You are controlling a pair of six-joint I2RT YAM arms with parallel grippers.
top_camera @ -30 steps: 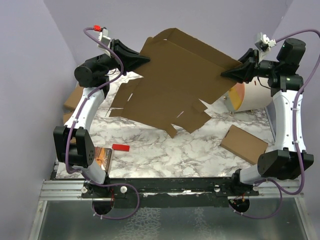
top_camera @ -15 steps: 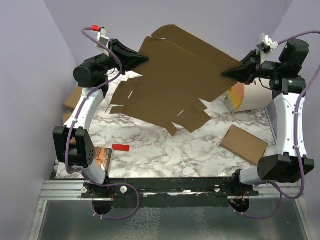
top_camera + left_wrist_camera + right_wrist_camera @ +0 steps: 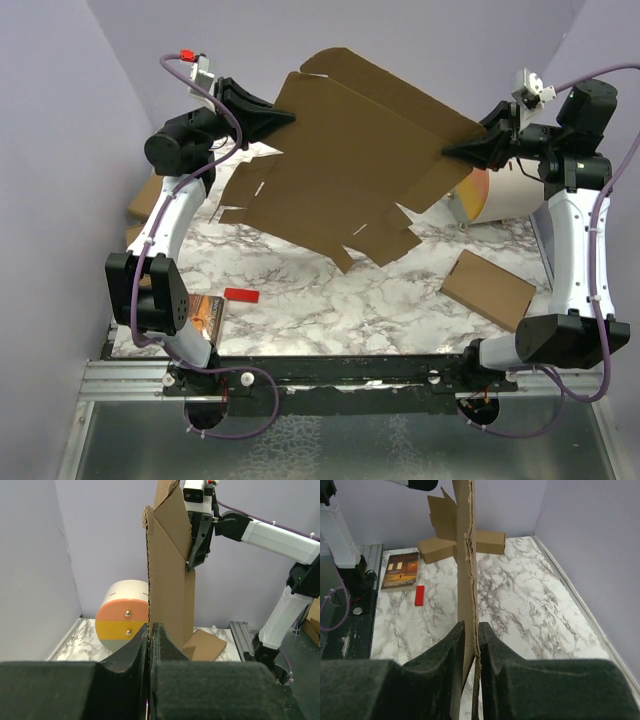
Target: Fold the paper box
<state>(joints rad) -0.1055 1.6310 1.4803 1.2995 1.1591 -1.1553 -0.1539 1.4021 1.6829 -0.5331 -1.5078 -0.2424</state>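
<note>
The paper box (image 3: 350,150), a large unfolded sheet of plain brown corrugated cardboard with flaps and tabs, hangs in the air over the back of the white, grey-veined marble worktop (image 3: 330,300). Its long axis runs left to right. It slopes so the far edge rides high and the cut flaps point down toward the near side. The left claw (image 3: 288,118) is clamped on its left edge, and the right claw (image 3: 452,150) is pinched on its right edge. Lilac walls (image 3: 60,120) close the space in.
</note>
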